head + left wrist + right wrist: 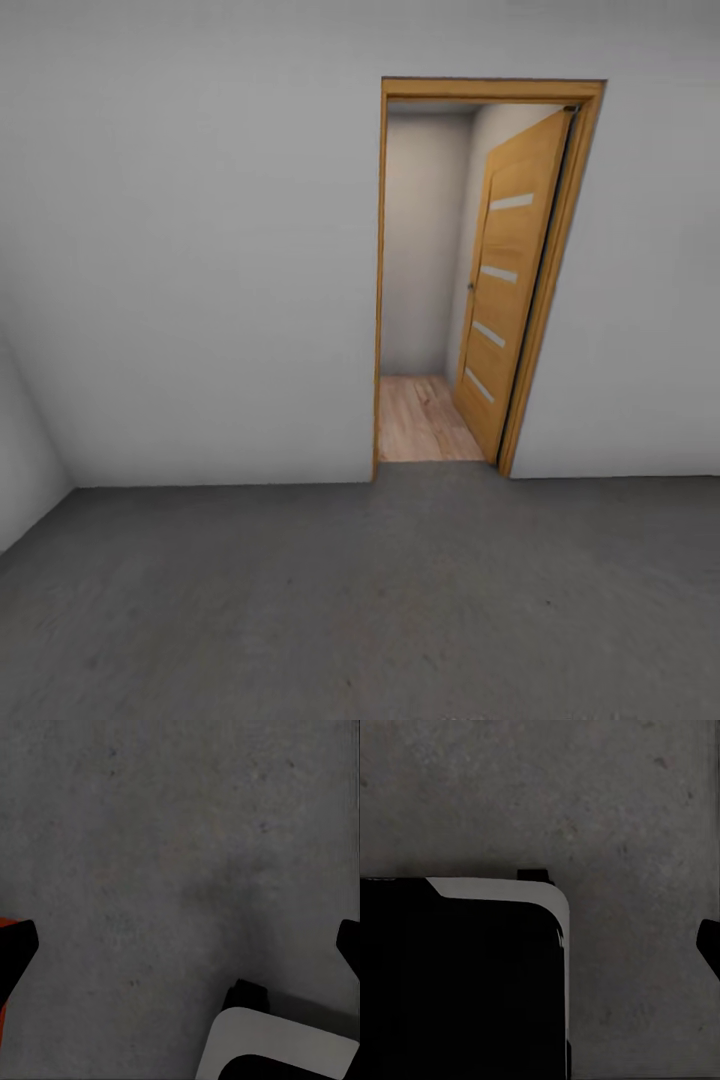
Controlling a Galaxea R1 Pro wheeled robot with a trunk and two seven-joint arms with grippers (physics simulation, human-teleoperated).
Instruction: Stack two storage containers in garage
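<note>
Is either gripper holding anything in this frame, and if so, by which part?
Nothing is held. The left gripper is open over bare concrete floor; the right gripper's state cannot be told.

Ahead of me stood a plain grey-white wall [190,280], and set into it on the right was a doorway with an orange-brown wooden frame [381,280]. Its wooden door with four pale horizontal stripes [508,290] hung open, swung inward against the right side of the passage. Through the opening I saw a strip of pale wood-plank flooring [420,420] and a pale back wall [425,240] beyond it. Another grey-white side wall [25,450] met the first at the left corner.
</note>
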